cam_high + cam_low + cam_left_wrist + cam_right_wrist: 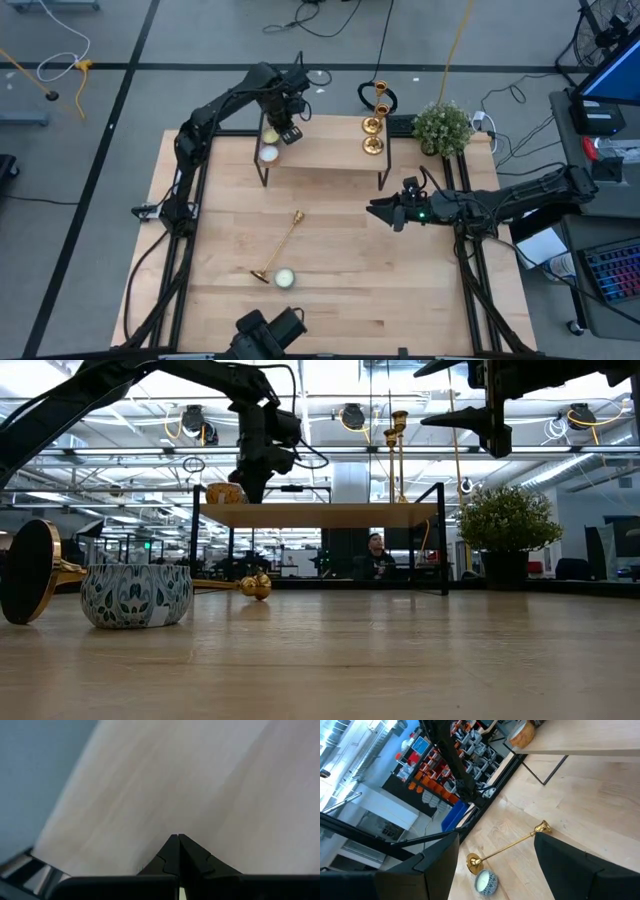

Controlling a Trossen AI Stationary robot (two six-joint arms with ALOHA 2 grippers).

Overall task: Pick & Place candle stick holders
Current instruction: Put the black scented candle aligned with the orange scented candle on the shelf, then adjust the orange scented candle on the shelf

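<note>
Three holders total: two (pixel 375 122) upright at the shelf's (pixel 320 155) 3 o'clock end, one touching the other; third holder (pixel 281 246) lies flat on the table (pixel 400 290), base toward 7 o'clock, cup toward 1 o'clock. Patterned tin (pixel 285 278) just beside that base, pale candle inside. Two round candles (pixel 268 145) sit at the shelf's 9 o'clock end. Left gripper (pixel 287 133) just right of them, jaws pressed together, empty. Right gripper (pixel 385 212) hovers at 3 o'clock of the lying holder, jaws spread, empty. Plant (pixel 442 126) at the table's 1 o'clock corner. Open lab beyond; a person (pixel 377 553) sits far back.
</note>
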